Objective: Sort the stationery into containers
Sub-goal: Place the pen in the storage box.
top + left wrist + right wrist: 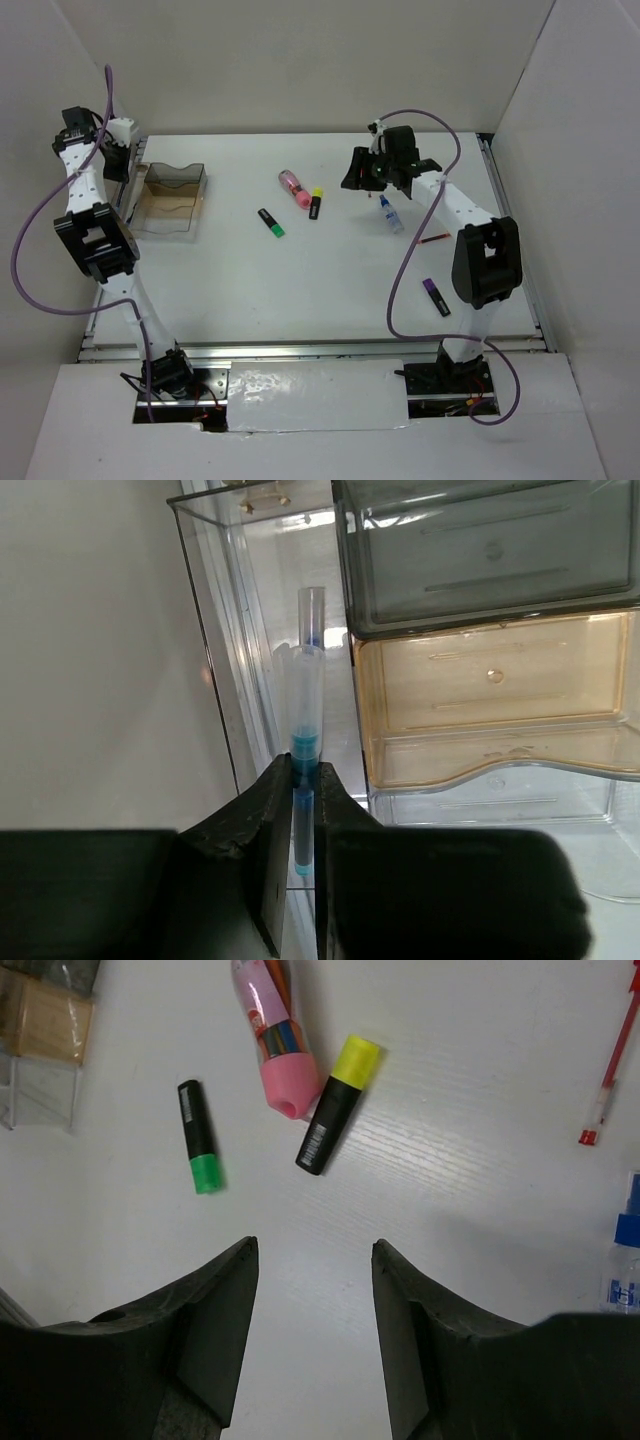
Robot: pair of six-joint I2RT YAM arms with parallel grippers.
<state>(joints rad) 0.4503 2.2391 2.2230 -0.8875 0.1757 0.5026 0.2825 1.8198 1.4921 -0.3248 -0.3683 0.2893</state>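
Pen point(307, 700) in left claw point(303, 772), at clear box point(215, 630)

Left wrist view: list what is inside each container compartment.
The grey tray and the amber tray show nothing inside. The left gripper, shut on the blue pen, covers part of the narrow clear compartment, so its floor is partly hidden.

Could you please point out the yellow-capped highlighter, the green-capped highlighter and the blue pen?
yellow-capped highlighter point(332, 1118): right wrist view, black barrel.
green-capped highlighter point(196, 1130): right wrist view, black barrel.
blue pen point(306, 695): left wrist view, clear barrel.
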